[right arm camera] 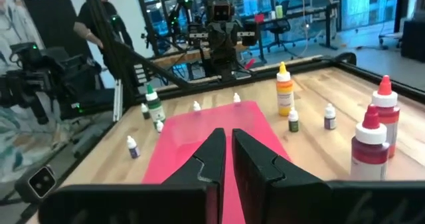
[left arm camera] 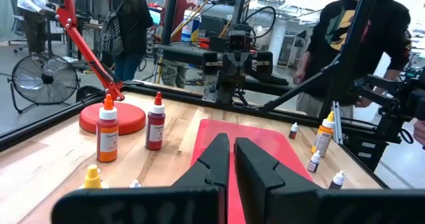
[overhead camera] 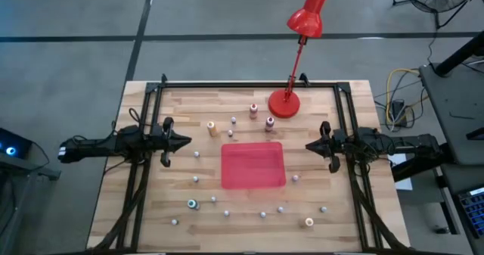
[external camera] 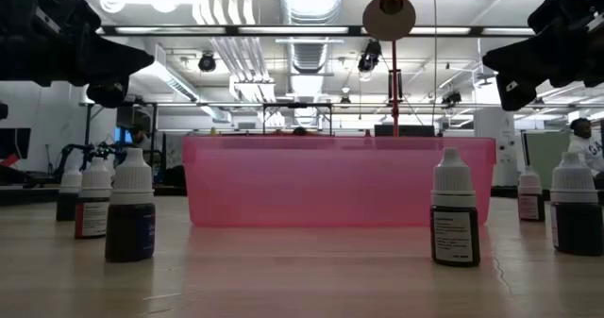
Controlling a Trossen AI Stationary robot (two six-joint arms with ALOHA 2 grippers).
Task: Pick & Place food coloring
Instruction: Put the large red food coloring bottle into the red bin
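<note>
I have the left gripper [overhead camera: 184, 141] and right gripper [overhead camera: 310, 144] both clenched on nothing, hovering at mid-frame left and right of the red tray [overhead camera: 252, 165]. The food coloring bottles [overhead camera: 227, 213] stand upright, scattered around the tray, mostly along the lower frame. The teal-capped bottle [overhead camera: 193, 203] sits below the left gripper, so that arm is nearer.

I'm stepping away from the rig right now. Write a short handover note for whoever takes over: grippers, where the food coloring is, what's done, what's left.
Left gripper: jaws shut, empty, raised at the table's left side.
Right gripper: jaws shut, empty, raised at the right side.
Food coloring bottles: scattered on the wooden table all around the red tray, standing upright; a few larger ones, such as the orange one, stand near the red lamp.
Done: nothing visible; no bottle shows in the tray from above.
Left: every bottle, presumably to go into the tray.
</note>
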